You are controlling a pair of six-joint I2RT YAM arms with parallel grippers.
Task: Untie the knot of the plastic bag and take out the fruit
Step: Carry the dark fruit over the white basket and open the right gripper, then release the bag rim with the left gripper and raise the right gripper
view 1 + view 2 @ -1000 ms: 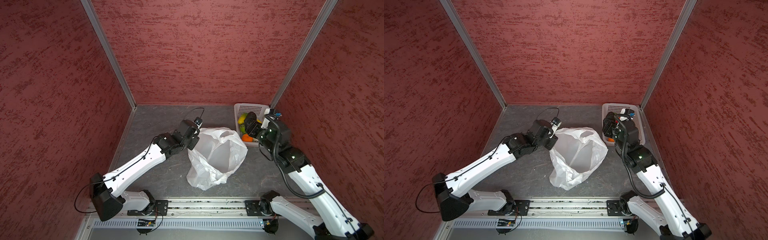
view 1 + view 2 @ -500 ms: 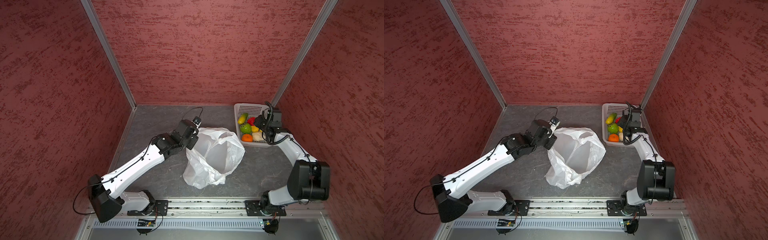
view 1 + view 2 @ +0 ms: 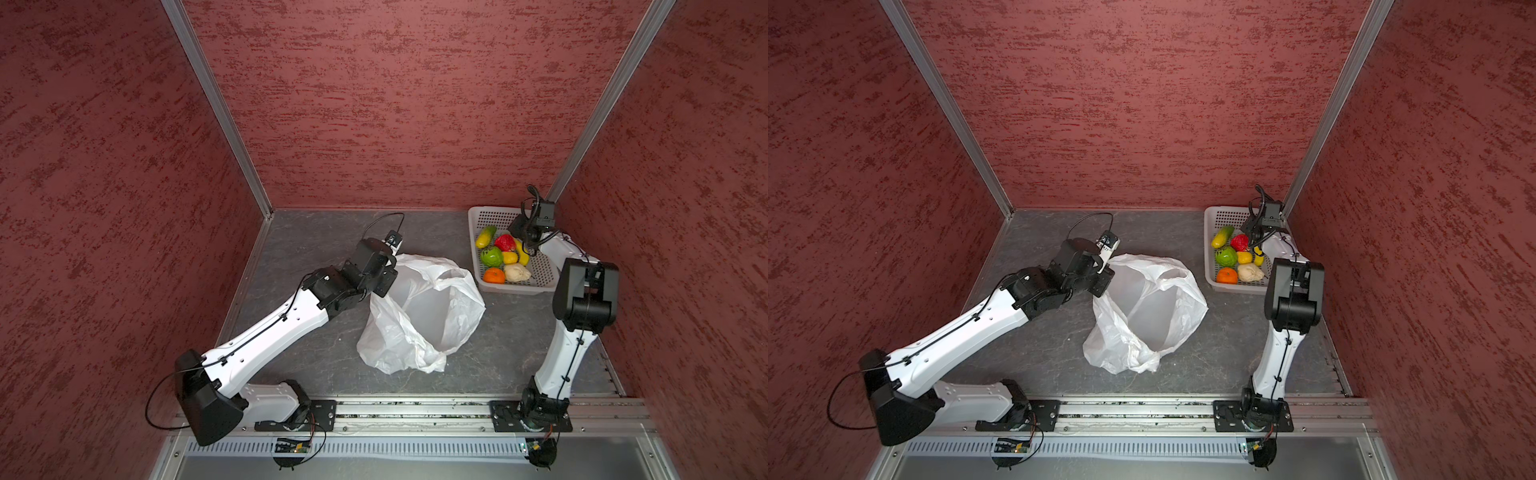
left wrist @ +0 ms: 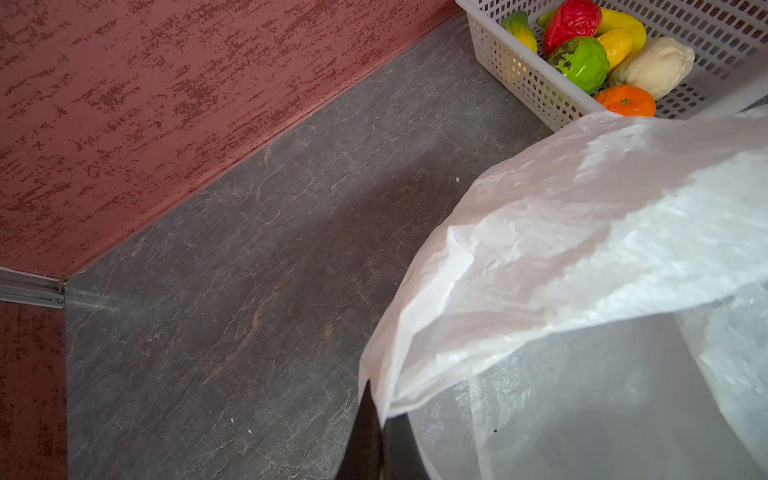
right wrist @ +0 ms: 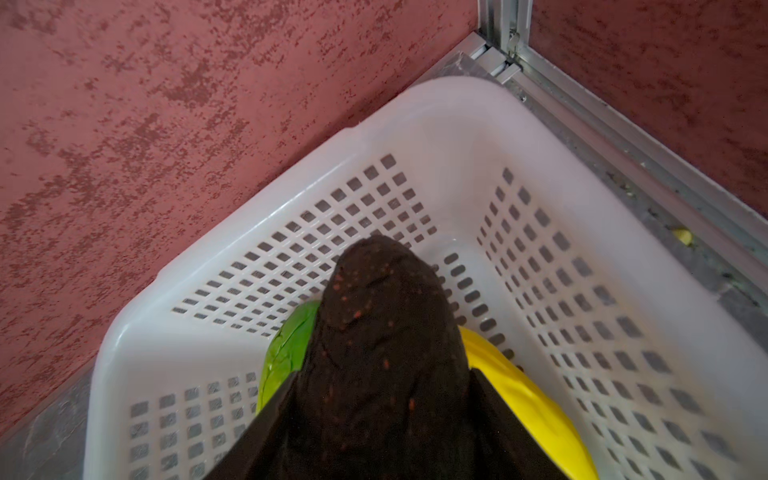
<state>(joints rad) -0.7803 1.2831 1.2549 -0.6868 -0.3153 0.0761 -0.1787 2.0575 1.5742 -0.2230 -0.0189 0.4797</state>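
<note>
The right gripper (image 5: 380, 372) grasps a dark fruit (image 5: 386, 316) low over the basket (image 3: 478, 216), at the worktop's 1 o'clock. It is best released gently onto bare mesh. The left gripper (image 3: 382, 284), clenched on the plastic bag (image 3: 419, 316) rim at centre, should hold steady.

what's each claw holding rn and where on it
The left claw pinches the plastic bag at its mouth edge. The right claw grips a dark fruit by its sides, over the basket.
</note>
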